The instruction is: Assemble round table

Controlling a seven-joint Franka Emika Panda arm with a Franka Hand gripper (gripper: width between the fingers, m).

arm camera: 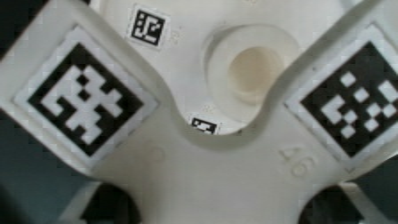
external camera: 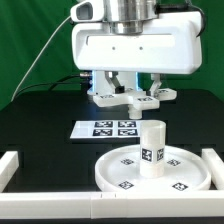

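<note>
My gripper (external camera: 127,92) is shut on the white four-armed cross-shaped base (external camera: 118,98) and holds it in the air above the back of the table. In the wrist view the base (arm camera: 214,150) fills the picture, with tags on its arms and the leg's round socket (arm camera: 249,70) showing beyond it; the gripper (arm camera: 214,208) clamps it at the edge. The large rimmed round disc (external camera: 108,172) lies at the front of the table. The short cylindrical leg (external camera: 151,147) stands upright at the disc's centre, below and in front of the gripper.
The marker board (external camera: 105,128) lies flat between the gripper and the disc. A white blocky border rail runs along the exterior view's left (external camera: 10,165), front (external camera: 50,205) and right (external camera: 213,165). A cable hangs at the back left.
</note>
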